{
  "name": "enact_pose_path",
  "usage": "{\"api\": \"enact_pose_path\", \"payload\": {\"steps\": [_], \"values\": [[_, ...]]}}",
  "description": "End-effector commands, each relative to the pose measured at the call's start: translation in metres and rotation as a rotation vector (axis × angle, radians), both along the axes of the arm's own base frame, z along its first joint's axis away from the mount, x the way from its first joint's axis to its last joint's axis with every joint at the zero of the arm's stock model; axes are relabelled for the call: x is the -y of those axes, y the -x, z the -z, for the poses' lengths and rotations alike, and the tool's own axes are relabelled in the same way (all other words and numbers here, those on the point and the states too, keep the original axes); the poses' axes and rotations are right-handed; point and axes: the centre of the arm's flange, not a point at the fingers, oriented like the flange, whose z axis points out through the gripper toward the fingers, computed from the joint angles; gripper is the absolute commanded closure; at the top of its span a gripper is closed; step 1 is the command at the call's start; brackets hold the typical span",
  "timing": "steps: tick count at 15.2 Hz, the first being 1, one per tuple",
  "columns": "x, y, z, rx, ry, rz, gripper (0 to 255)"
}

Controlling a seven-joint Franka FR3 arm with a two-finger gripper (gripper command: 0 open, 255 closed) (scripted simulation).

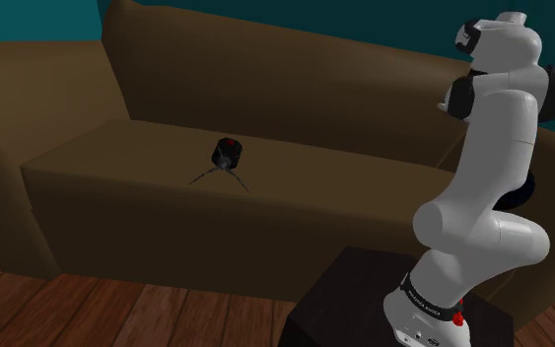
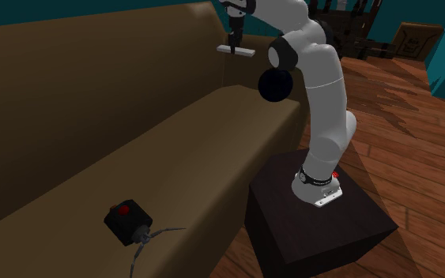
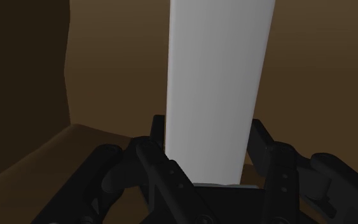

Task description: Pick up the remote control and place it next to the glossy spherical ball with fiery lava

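Observation:
My gripper [image 2: 235,41] hangs high above the sofa's seat, close to the backrest, shut on a pale grey remote control [image 2: 237,50] that lies level under the fingers. In the wrist view the gripper [image 3: 210,137] clasps the remote [image 3: 217,76] as a long pale bar running away from the hand, with the brown sofa below. The ball [image 1: 228,153] is dark and round; a separate black boxy thing with a red patch rests on thin dark legs on the seat cushion. In the second exterior view the ball [image 2: 128,219] sits at the gripper's end of the seat, near the front edge.
The brown sofa [image 1: 344,192] has a tall backrest and a high armrest [image 1: 19,148] at the shoulder view's left. The dark box stand [image 2: 315,229] sits on a wooden floor [image 2: 418,158] against the sofa's front. Dark furniture [image 2: 347,24] stands behind the arm.

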Motion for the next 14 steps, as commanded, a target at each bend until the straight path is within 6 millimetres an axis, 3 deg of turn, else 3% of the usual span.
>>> {"api": "enact_pose_path", "payload": {"steps": [1,14], "values": [[0.008,0.003,0.008,0.001,-0.001,-0.003,255],[0.008,0.003,0.077,0.001,-0.001,-0.003,255]]}}
